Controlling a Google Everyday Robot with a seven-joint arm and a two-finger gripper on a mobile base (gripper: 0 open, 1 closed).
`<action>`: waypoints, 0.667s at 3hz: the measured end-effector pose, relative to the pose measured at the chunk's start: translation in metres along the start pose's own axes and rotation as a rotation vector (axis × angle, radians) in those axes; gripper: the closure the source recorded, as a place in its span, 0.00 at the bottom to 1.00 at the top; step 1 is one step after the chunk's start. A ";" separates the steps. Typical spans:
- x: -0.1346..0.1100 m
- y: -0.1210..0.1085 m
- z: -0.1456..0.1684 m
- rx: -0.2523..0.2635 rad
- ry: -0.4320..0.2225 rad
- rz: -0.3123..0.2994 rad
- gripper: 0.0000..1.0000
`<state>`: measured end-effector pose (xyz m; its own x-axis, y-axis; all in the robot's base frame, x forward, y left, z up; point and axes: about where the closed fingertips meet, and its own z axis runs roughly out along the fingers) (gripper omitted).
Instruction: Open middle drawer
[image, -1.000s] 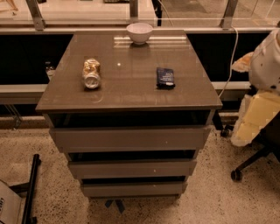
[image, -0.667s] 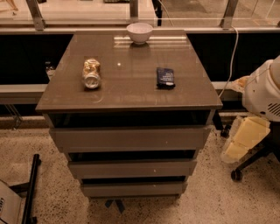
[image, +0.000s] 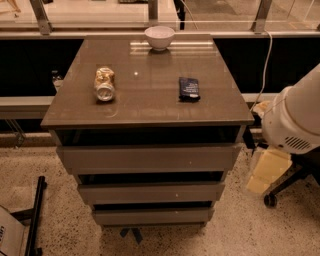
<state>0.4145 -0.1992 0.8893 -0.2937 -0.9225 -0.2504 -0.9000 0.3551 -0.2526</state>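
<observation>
The cabinet has three stacked grey-brown fronts without handles. The middle drawer (image: 150, 193) is the mid-sized front, between the tall wide top front (image: 147, 159) and the short bottom front (image: 152, 216). Its front sits in line with the others. My arm's large white joint (image: 295, 120) comes in from the right edge. Below it the cream end piece with my gripper (image: 266, 171) hangs low, right of the cabinet at about the middle drawer's height. It is apart from the fronts.
On the cabinet top (image: 145, 107) lie a tipped can (image: 104, 84), a dark packet (image: 189, 89) and a white bowl (image: 159, 37) at the back. A chair's wheeled base (image: 272, 199) stands right of the cabinet. A black stand (image: 35, 220) lies at the lower left.
My arm has swung lower and further into view at the right. The cream end piece has dropped from top-drawer height to about middle-drawer height. The drawers and tabletop objects have not moved.
</observation>
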 end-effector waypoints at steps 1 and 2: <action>0.000 0.016 0.032 0.017 -0.006 -0.006 0.00; 0.014 0.033 0.085 0.022 -0.079 0.069 0.00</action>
<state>0.4082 -0.1877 0.7981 -0.3274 -0.8814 -0.3406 -0.8713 0.4210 -0.2522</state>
